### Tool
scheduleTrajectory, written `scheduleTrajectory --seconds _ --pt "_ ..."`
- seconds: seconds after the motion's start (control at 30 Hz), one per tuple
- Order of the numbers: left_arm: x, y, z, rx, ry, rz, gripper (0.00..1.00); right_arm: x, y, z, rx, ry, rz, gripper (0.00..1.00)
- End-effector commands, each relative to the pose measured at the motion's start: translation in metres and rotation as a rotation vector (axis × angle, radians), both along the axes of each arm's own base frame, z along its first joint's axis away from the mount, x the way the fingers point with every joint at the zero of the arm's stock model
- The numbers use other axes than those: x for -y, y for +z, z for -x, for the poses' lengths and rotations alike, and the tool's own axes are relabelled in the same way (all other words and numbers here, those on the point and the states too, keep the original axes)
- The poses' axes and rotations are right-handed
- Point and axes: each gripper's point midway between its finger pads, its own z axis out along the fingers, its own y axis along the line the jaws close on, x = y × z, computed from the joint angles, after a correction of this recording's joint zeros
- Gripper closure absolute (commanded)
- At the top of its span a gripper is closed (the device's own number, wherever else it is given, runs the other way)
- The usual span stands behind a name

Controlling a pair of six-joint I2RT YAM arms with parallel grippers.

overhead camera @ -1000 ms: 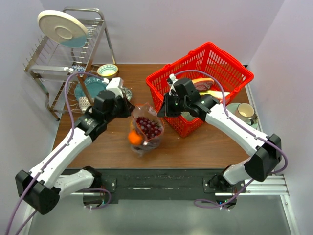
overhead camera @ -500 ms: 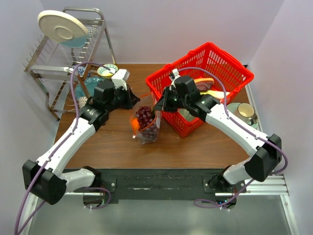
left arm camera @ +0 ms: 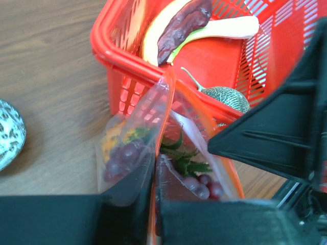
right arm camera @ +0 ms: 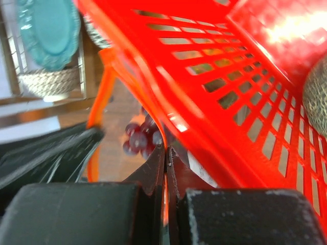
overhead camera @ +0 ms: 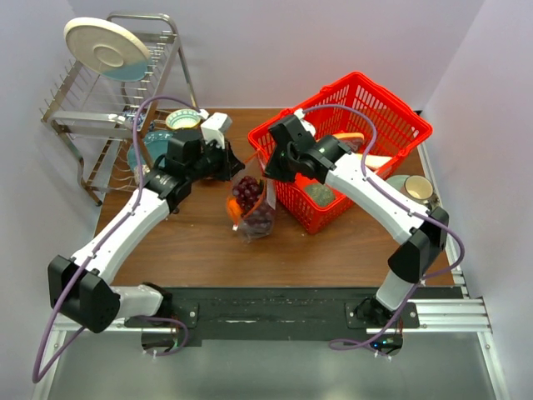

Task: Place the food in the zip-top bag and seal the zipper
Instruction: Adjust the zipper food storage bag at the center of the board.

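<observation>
Zip-top bag (overhead camera: 252,210) sits mid-frame in my top view, just left of the red basket (overhead camera: 321,212); long axis runs down-frame, mouth uppermost; grapes (overhead camera: 248,193) and pineapple (overhead camera: 233,208) lie inside; my left gripper (overhead camera: 239,164) and right gripper (overhead camera: 268,172) each pinch its mouth edge, jaws nearly closed, the bag below them.

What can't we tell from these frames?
Zipper ends: top view, hidden under both wrists; right wrist view blurs the strip.
Pineapple: left wrist view, smeared behind the crinkled bag.
Basket contents: left wrist view, cut off by top edge.
</observation>
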Motion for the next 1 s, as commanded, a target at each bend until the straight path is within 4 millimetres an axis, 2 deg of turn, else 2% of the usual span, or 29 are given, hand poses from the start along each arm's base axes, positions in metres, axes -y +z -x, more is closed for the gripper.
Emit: scheduleTrajectory --seconds 0.0,0.07,0.1,0.17,0.2,0.23,0.3,0.33,0.37,0.5,0.53,0.6,0.73,0.77,0.87,0.93,0.97 --pt "0.004 0.045 -0.004 0.137 -0.049 0.028 0.65 0.009 0.008 -0.004 -0.014 -0.126 -0.031 1.00" --pt "0.001 0.049 -0.004 0.151 -0.050 0.015 0.55 0.006 0.009 -0.006 -0.013 -0.138 -0.055 1.00" --pt "0.000 0.050 -0.003 0.153 -0.050 0.010 0.40 0.004 0.009 -0.007 -0.008 -0.140 -0.070 1.00" --pt "-0.004 0.055 0.000 0.163 -0.042 -0.004 0.29 0.001 0.010 -0.009 -0.009 -0.153 -0.094 1.00" --pt "-0.006 0.057 0.002 0.168 -0.040 -0.006 0.20 -0.001 0.012 -0.011 -0.004 -0.155 -0.108 1.00" --pt "-0.008 0.065 0.009 0.190 -0.044 -0.002 0.15 -0.002 0.011 -0.011 -0.007 -0.159 -0.108 1.00" --pt "-0.011 0.063 0.018 0.196 -0.053 -0.002 0.03 -0.004 0.011 -0.012 -0.010 -0.162 -0.115 1.00" --pt "-0.014 0.071 0.028 0.224 -0.065 0.010 0.02 -0.004 0.011 -0.013 -0.011 -0.164 -0.119 1.00" --pt "-0.013 0.063 0.034 0.225 -0.083 0.009 0.02 -0.005 0.009 -0.014 -0.012 -0.164 -0.114 1.00" --pt "-0.016 0.066 0.061 0.280 -0.118 0.068 0.01 -0.006 0.010 -0.015 -0.011 -0.171 -0.121 1.00" --pt "-0.017 0.062 0.073 0.272 -0.125 0.100 0.01 -0.007 0.008 -0.015 -0.014 -0.170 -0.123 1.00" --pt "-0.020 0.058 0.080 0.261 -0.111 0.128 0.01 -0.007 0.006 -0.016 -0.017 -0.176 -0.125 1.00" --pt "-0.031 0.024 0.093 0.106 -0.016 0.158 0.05 -0.008 0.004 -0.016 -0.020 -0.176 -0.127 1.00" --pt "-0.034 0.013 0.097 0.057 0.001 0.151 0.07 -0.009 0.003 -0.015 -0.021 -0.174 -0.128 1.00" --pt "-0.033 0.001 0.104 -0.013 0.014 0.187 0.16 -0.009 0.000 -0.015 -0.026 -0.174 -0.126 1.00" --pt "-0.032 -0.009 0.102 -0.044 0.026 0.181 0.20 -0.009 -0.001 -0.014 -0.030 -0.172 -0.128 1.00" --pt "-0.034 -0.015 0.099 -0.065 0.042 0.165 0.26 -0.009 -0.003 -0.014 -0.034 -0.171 -0.132 1.00"
